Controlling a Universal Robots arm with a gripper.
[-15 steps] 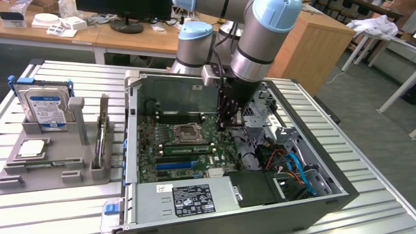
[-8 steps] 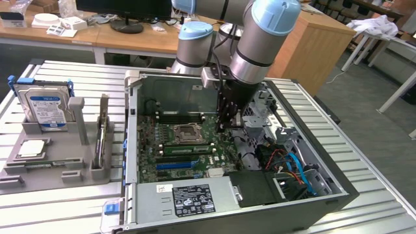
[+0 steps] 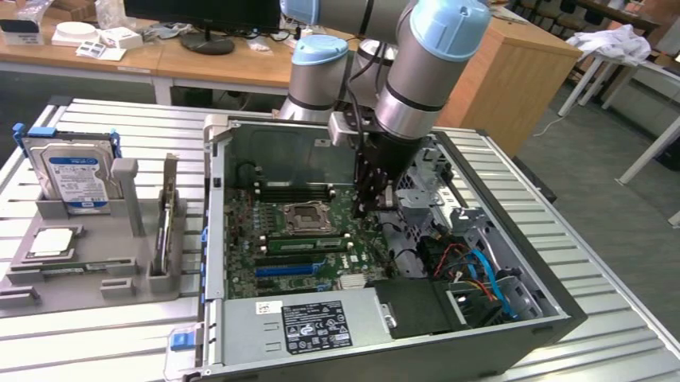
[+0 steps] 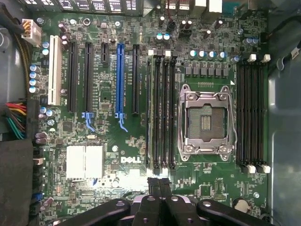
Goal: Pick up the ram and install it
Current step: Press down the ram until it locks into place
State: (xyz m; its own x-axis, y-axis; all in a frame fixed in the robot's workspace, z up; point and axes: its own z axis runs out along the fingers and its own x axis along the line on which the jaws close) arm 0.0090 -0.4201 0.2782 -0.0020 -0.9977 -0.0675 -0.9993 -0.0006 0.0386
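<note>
claw point(image 4: 160, 184) shut, seemingly empty | ram point(image 3: 302, 243) looks seated by socket point(image 4: 205, 120) | lies to exterior view's left of claw, long axis pointing at it

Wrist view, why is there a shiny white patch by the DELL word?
In the wrist view, light glares off the green board and the silver heatsink near the DELL logo, just ahead of the end effector. In the exterior view, the computer case looks dimmer inside than the pale table.

Gripper point(image 4: 159, 182) closed above motherboard point(image 4: 109, 137), near memory slots point(image 4: 160, 113).
</note>
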